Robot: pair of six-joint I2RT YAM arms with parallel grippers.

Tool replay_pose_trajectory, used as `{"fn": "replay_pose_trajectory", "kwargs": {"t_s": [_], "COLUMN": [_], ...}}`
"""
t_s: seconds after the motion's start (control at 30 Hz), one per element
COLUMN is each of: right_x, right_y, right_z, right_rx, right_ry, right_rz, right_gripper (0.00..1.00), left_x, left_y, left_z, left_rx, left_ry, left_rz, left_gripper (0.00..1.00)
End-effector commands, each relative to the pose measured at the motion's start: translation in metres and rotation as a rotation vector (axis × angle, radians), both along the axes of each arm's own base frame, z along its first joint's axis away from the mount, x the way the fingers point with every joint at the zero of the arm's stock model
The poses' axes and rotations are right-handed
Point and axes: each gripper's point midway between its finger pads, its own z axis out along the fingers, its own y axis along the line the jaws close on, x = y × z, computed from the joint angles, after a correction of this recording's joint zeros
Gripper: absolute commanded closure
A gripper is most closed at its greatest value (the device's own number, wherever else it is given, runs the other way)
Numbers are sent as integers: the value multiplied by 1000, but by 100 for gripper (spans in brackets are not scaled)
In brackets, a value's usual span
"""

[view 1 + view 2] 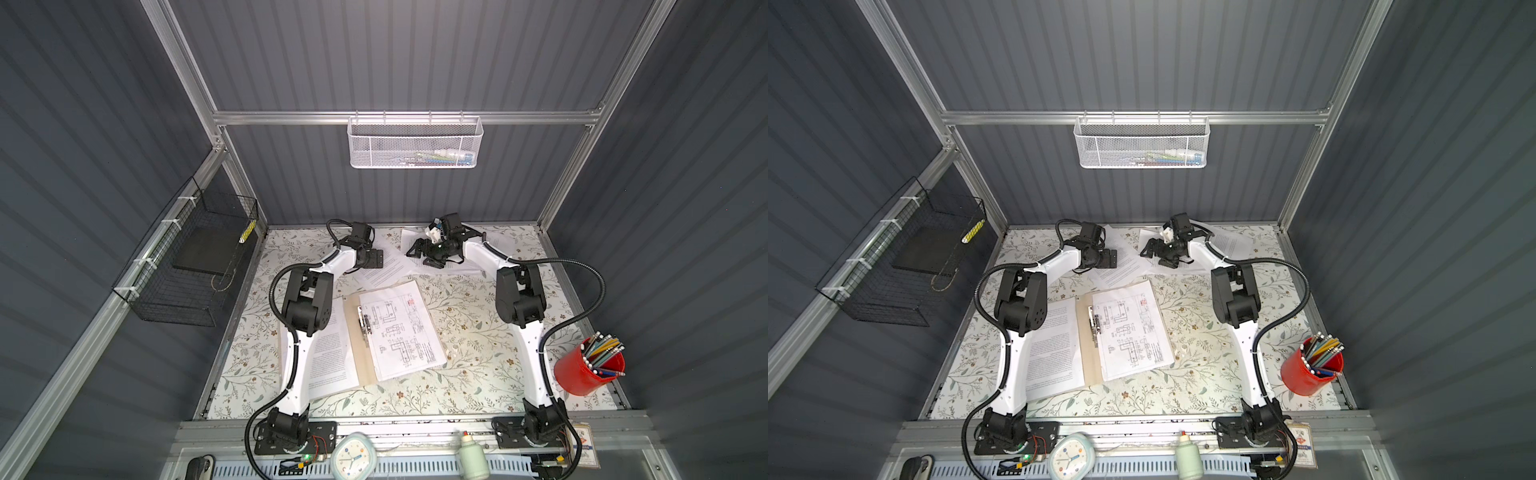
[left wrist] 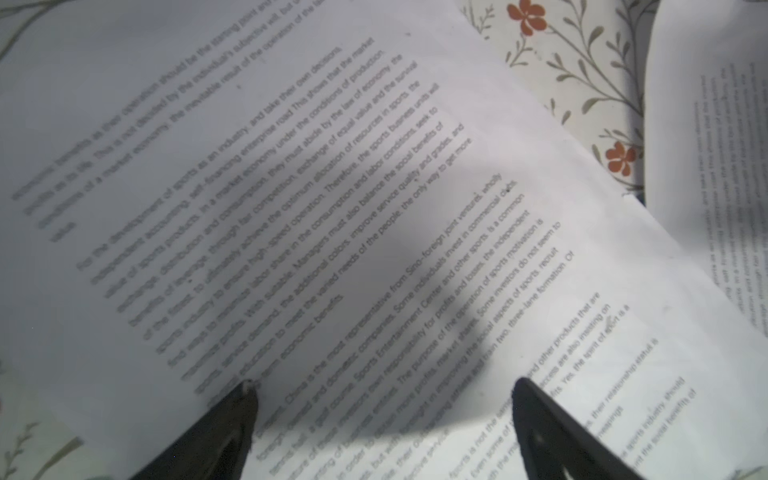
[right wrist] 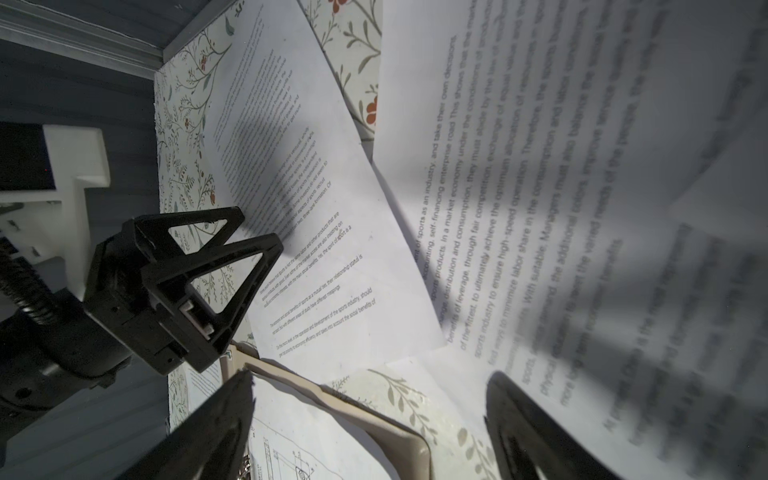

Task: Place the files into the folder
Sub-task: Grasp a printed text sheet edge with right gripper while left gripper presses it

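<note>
Floral table (image 1: 469, 353): folder (image 1: 360, 365) open for loading; we hold left fingers (image 2: 232, 428) & right fingers (image 3: 216, 428) spread above loose files (image 1: 386, 270), prob. to pinch one.

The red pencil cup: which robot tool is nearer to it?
Right. The right tool is over the papers at the far end of the table, left of and beyond the red pencil cup; the left tool is even farther left.

The left fingers (image 1: 375, 260) and right fingers (image 1: 414, 249) faced each other above scattered files (image 1: 388, 272), the open folder (image 1: 358, 353) lying on the table (image 1: 469, 374) just in front of them.
</note>
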Motion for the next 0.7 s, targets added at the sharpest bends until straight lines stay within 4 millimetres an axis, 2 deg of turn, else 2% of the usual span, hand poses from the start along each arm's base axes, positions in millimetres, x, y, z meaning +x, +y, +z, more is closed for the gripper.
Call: {"fn": "replay_pose_trajectory", "kwargs": {"t_s": [0.0,0.23,0.37,0.5,0.67], "right_x": [0,3,2,-3,-1], "right_y": [-2,3,3,6,14], "right_z": [-19,-24,-29,-33,-28], "right_rx": [10,51,61,89,154], "right_ry": [41,64,79,112,84], "right_rz": [-3,-10,-22,-19,6], "right_gripper": [12,14,15,19,22], "left_x": [-11,-21,-26,-26,-24], "left_y": [-11,-42,-59,-64,-68], "left_z": [-20,-33,-32,-36,-37], "left_rx": [-13,-45,-57,-74,-94], "left_ry": [71,102,98,105,104], "left_rz": [-81,-162,-185,-181,-189], "left_gripper": [4,4,3,3,3]}}
